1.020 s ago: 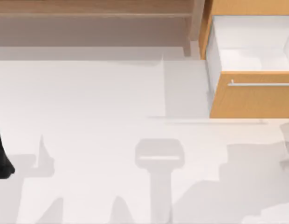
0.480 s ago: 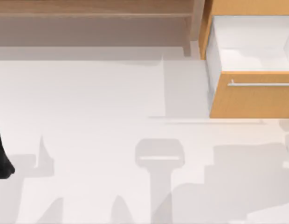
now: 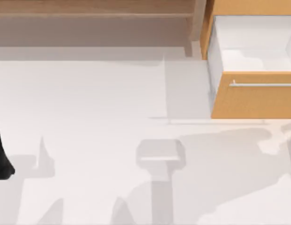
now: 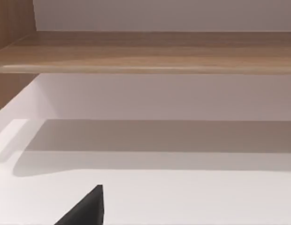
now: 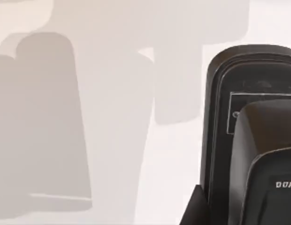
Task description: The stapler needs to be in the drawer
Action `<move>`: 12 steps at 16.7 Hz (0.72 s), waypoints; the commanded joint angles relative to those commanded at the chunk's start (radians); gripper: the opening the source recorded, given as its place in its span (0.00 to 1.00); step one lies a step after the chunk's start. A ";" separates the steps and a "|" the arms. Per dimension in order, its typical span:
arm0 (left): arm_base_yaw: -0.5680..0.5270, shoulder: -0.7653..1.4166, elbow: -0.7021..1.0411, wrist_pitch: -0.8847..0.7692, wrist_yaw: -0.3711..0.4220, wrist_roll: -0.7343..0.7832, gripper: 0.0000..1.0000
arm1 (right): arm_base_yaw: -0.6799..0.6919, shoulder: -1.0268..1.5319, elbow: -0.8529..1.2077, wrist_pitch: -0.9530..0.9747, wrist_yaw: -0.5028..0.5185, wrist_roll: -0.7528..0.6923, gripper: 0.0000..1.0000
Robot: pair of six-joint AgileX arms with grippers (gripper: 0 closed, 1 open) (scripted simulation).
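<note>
We see the drawer (image 3: 252, 96) at the far right of the table (image 3: 89, 103), standing open. Its tan-orange front faces us with a thin silver bar handle (image 3: 263, 85) running across it. Behind the front, the white inner walls and floor of the box lie open to the top view, with a soft shadow on the floor. A long pale wooden shelf (image 3: 94, 8) runs along the far edge of the table to the left of the drawer, and one of its upright posts stands just beside the drawer's left wall.

The stapler (image 5: 251, 136) is black and sits close in front of the right wrist camera, over the white table surface, which is crossed there by grey shadows. We cannot tell whether it rests on the table or is lifted off it, nor how near it is to the drawer. A dark wedge (image 5: 195, 211) sits against the stapler's side. We cannot tell whether it belongs to the right gripper, nor how that gripper's jaws stand.

Our left arm (image 3: 1, 154) is parked at the left edge of the table, well apart from the drawer. In the left wrist view, one dark tip of the left gripper (image 4: 87, 208) rises over the bare table and points toward the shelf. We cannot tell whether its jaws are wide or narrow.

Broad grey shadows spread over the near right part of the table in the top view, just in front of the drawer.
</note>
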 joint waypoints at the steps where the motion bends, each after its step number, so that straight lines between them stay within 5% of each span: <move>1: 0.000 0.000 0.000 0.000 0.000 0.000 1.00 | 0.002 0.000 0.065 -0.016 0.037 0.030 0.00; 7: 0.000 0.000 0.000 0.000 0.000 0.000 1.00 | 0.077 0.107 0.489 -0.113 0.168 0.207 0.00; 12: 0.000 0.000 0.000 0.000 0.000 0.000 1.00 | 0.175 0.338 0.748 -0.181 0.099 0.308 0.00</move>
